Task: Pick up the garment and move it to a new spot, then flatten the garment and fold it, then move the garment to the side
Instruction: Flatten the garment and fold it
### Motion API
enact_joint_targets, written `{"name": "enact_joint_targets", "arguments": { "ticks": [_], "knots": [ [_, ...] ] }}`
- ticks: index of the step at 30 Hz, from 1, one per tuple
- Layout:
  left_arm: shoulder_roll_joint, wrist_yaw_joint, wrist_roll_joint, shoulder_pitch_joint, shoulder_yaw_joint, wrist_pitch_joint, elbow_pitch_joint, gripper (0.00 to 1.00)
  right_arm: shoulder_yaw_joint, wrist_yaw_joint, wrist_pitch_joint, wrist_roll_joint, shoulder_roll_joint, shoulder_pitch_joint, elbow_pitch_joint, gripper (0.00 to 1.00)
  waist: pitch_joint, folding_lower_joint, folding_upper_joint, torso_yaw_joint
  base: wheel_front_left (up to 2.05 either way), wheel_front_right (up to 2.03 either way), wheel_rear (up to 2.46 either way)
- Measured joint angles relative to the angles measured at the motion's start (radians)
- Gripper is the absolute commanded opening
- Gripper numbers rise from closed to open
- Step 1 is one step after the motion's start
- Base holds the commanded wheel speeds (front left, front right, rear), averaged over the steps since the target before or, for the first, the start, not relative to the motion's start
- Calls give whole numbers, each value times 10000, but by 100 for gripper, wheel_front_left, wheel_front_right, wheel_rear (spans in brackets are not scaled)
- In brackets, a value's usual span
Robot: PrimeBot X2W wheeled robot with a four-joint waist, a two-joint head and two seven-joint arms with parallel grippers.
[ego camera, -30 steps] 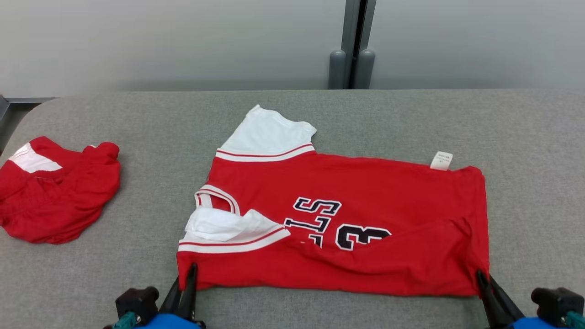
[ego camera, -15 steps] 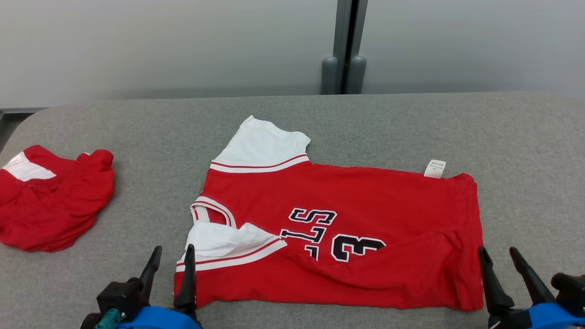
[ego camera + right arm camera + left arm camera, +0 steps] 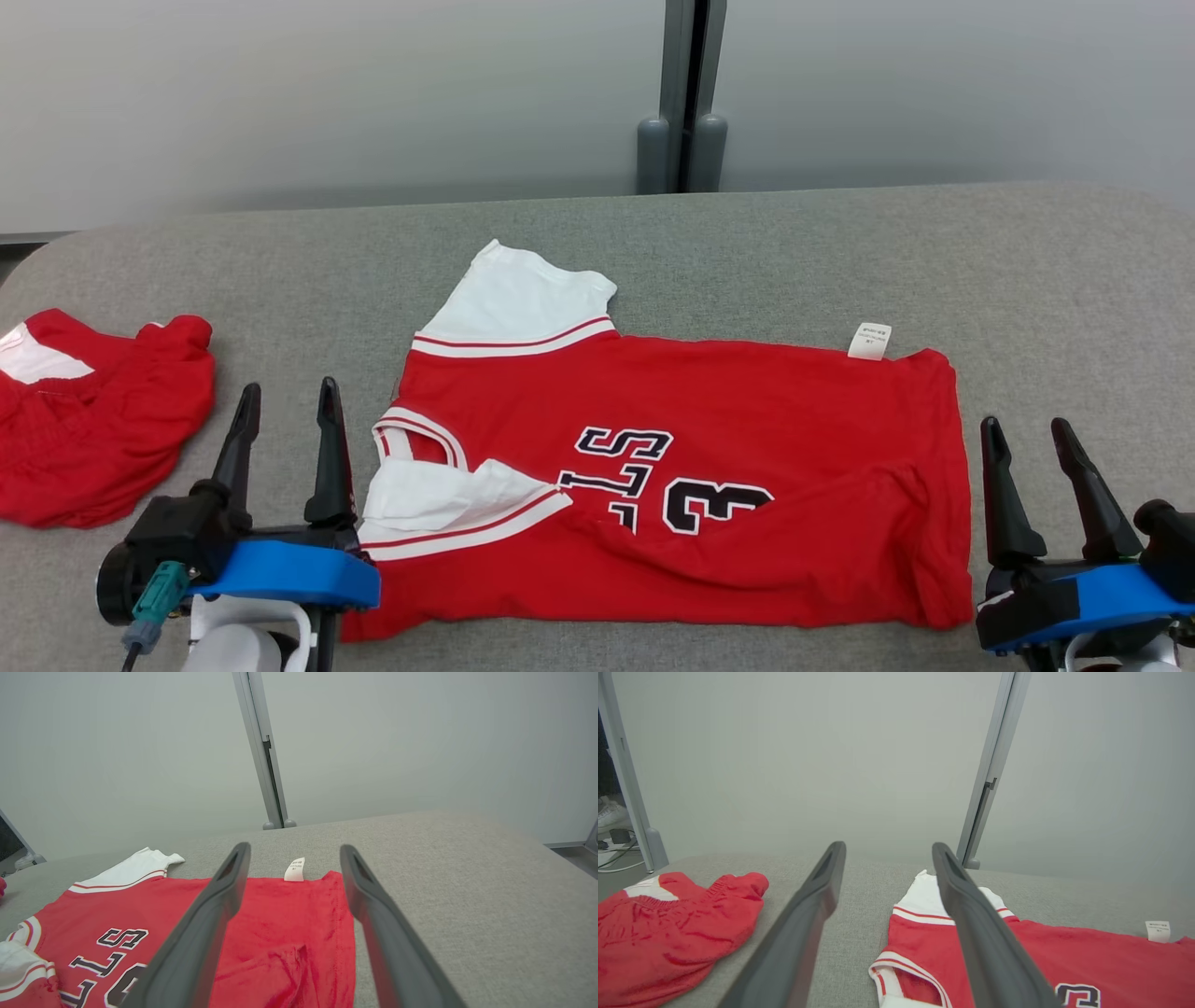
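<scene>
Both jaws have released the jersey [image 3: 672, 485]; red shorts [image 3: 93, 420] lie well left.

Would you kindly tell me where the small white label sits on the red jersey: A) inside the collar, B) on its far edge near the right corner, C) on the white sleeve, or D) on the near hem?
B: the white label sticks out from the far edge of the red jersey, close to its right corner.
</scene>
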State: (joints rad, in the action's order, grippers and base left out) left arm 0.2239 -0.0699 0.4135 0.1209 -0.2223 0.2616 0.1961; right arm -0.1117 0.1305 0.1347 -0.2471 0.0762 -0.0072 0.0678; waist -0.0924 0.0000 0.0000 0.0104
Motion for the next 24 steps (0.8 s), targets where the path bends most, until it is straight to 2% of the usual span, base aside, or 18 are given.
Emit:
{"name": "enact_joint_targets", "arguments": {
  "ticks": [7,16,24],
  "knots": [
    [-50,284,-502,291,420,2,209,100,-40,0,40,270,-98,-98,117,100,-4,0,0,49,0,0,0],
    [-46,546,-955,686,493,2,575,100,-213,0,-288,543,-142,-502,295,100,-366,0,0,172,0,0,0],
    [428,1254,-1218,3266,123,-644,1356,100,-188,0,-1118,823,303,-2261,692,100,-1319,1,0,440,0,0,0]
  ]
}}
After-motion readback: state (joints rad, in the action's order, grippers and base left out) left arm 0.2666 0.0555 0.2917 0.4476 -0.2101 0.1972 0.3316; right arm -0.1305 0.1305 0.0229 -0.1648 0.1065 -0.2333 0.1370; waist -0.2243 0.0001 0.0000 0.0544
